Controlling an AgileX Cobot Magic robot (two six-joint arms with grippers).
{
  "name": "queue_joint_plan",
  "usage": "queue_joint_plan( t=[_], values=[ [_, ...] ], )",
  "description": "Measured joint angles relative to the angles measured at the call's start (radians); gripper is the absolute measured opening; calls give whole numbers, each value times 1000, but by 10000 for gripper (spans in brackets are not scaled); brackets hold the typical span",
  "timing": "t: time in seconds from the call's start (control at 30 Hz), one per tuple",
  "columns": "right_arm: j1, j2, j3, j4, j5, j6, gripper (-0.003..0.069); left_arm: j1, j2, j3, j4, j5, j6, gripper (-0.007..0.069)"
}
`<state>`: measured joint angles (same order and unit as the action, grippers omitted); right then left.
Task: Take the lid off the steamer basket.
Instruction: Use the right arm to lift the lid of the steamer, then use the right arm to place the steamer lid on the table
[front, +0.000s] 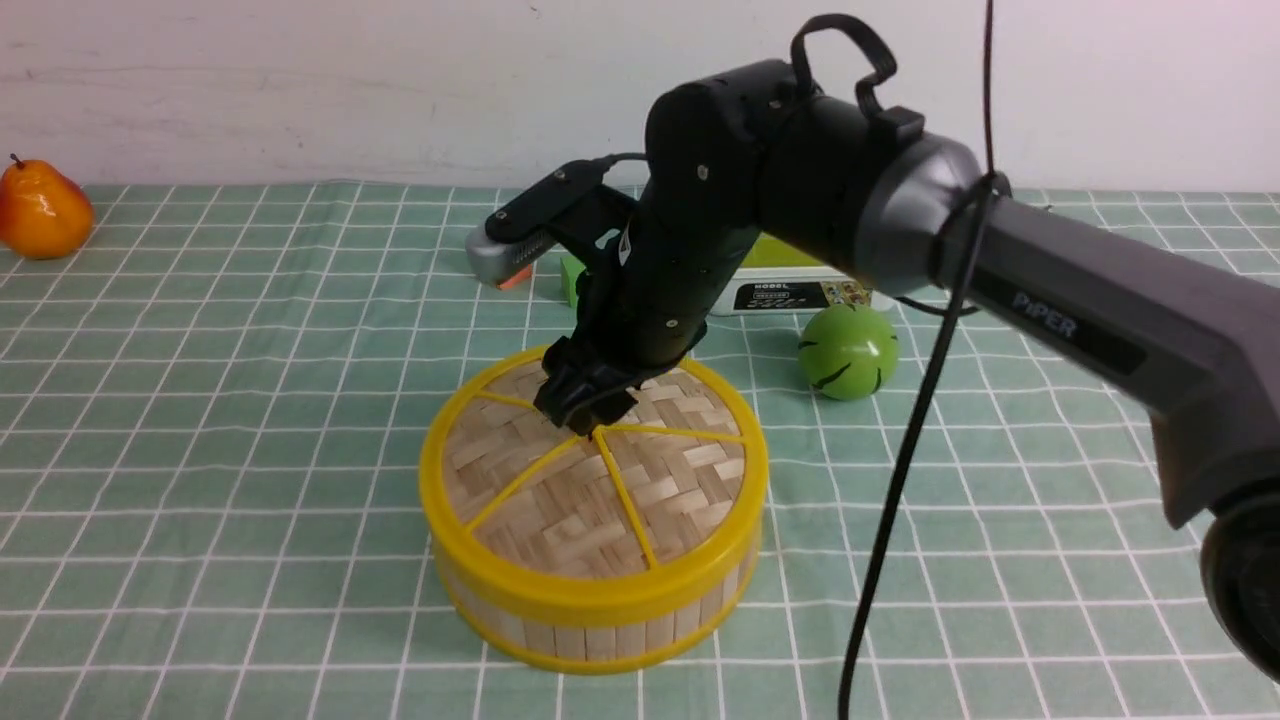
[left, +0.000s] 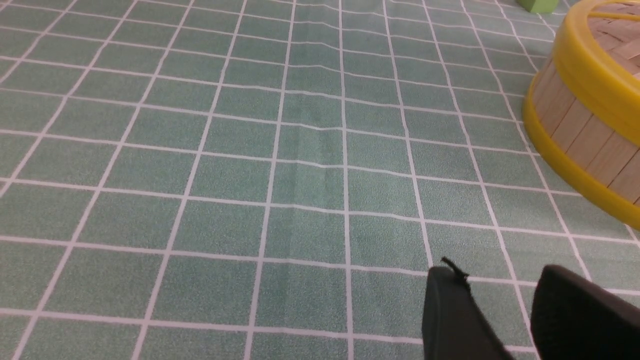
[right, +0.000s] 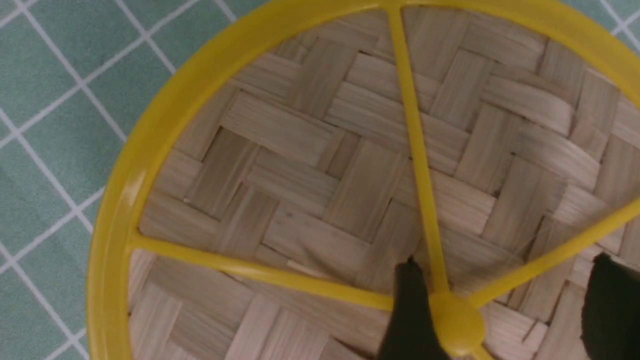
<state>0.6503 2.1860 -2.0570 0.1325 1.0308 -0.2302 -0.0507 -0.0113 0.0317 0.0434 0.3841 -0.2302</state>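
The right arm (front: 1060, 300) comes in from the right and bends down over the steamer basket (front: 600, 628), which sits on the green checked surface (front: 250, 420) near the middle of the front view. The lid (front: 600, 500) is on, seated flat on top of the basket.

From the front, the right jaws sit on the lid's centre, where the yellow spokes meet. The black wrist hides the knob, so the opening can't be read from here. In the right wrist view the knob (right: 457, 325) lies between two black fingers (right: 410, 310). One is just beside it, perhaps touching, and the other stands well off with bare weave between. So the right jaws are spread, straddling the knob and clamped on nothing.

The left jaws show only in the left wrist view. Two dark fingers (left: 450, 320) are parted with a strip of cloth visible between them, and they hold nothing. The basket's slatted wall and the yellow rims are well apart from them. That view also catches the corner of a small green block (left: 537, 5) beyond the basket. The front view puts the block behind the basket, beside the arm.

Only the front view gives the rest. There is an orange pear (front: 42, 210) far left by the wall and a round green fruit (front: 850, 350) to the right of the basket. A white box with a green lid (front: 800, 285) is partly hidden behind the arm.
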Motion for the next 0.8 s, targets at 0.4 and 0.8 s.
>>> queue_joint_plan(
  t=[0.4,0.8],
  values=[
    [0,9,-4,51,16,13,72,0,0,0,0,0,0,239],
    [-1,-235,-102,-122,207,13,78,0,0,0,0,0,0,239]
  ],
)
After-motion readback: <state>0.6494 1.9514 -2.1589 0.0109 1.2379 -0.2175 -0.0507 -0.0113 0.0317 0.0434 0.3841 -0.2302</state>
